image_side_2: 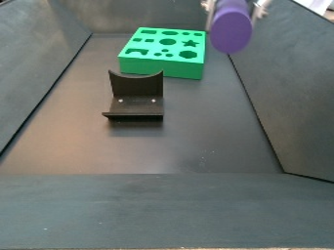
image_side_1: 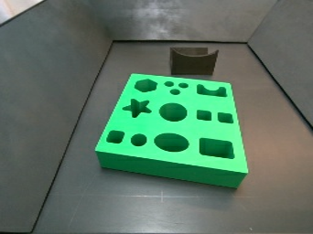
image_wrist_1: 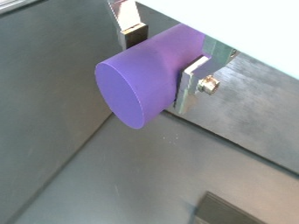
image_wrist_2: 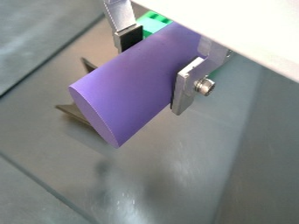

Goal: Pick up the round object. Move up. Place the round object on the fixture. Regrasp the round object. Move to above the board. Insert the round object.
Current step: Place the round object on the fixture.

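Observation:
My gripper (image_wrist_1: pixel 163 63) is shut on the round object (image_wrist_1: pixel 146 80), a smooth purple cylinder peg, held across its body between the silver fingers (image_wrist_1: pixel 194 83). Both wrist views show it so; in the second it is (image_wrist_2: pixel 135 83) with the gripper (image_wrist_2: pixel 162 59) around it. In a side view the round object (image_side_2: pixel 231 27) hangs high in the air at the right of the board (image_side_2: pixel 166 51). The green board (image_side_1: pixel 171 123) with its cut-out holes lies on the floor. The dark fixture (image_side_1: pixel 193 60) with a U-notch stands behind it; it also shows in a side view (image_side_2: pixel 135 95).
Grey walls enclose the dark floor (image_side_2: pixel 156 166). A corner of the green board (image_wrist_2: pixel 155 24) peeks behind the peg in a wrist view. A dark edge (image_wrist_1: pixel 233 210) shows low in a wrist view.

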Controlling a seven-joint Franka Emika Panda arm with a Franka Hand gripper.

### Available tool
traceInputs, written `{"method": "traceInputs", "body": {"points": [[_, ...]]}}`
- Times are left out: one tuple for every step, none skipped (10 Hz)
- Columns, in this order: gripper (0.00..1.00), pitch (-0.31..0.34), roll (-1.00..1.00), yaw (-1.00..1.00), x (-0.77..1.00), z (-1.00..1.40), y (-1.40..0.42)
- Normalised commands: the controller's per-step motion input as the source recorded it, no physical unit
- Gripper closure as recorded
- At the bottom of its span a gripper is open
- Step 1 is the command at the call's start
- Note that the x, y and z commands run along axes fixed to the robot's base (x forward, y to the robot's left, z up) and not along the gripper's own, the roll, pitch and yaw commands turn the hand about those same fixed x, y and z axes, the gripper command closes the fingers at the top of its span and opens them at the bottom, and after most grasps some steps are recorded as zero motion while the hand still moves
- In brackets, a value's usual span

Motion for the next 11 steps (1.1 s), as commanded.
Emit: {"method": "traceInputs", "body": {"points": [[1.0, 0.076, -0.23, 0.84, 1.0, 0.12, -0.4], [1.0, 0.098, -0.19, 0.51, 1.0, 0.1, -0.34], [1.0, 0.108, -0.18, 0.38, 1.0, 0.09, -0.32], [1.0, 0.134, -0.14, 0.17, 1.0, 0.08, -0.26], [1.0, 0.139, -0.13, 0.12, 1.0, 0.08, -0.23], [1.0, 0.133, -0.1, 0.07, 1.0, 0.06, -0.19], [1.0, 0.133, -0.1, 0.05, 1.0, 0.06, -0.18], [1.0, 0.137, -0.09, 0.04, 1.0, 0.05, -0.14], [1.0, 0.073, -1.0, 0.0, 1.0, -0.28, -0.17], [1.0, 0.073, -1.0, -0.01, 1.0, -0.3, -0.14], [1.0, 0.07, -1.0, -0.02, 1.0, -0.25, -0.1]]}}
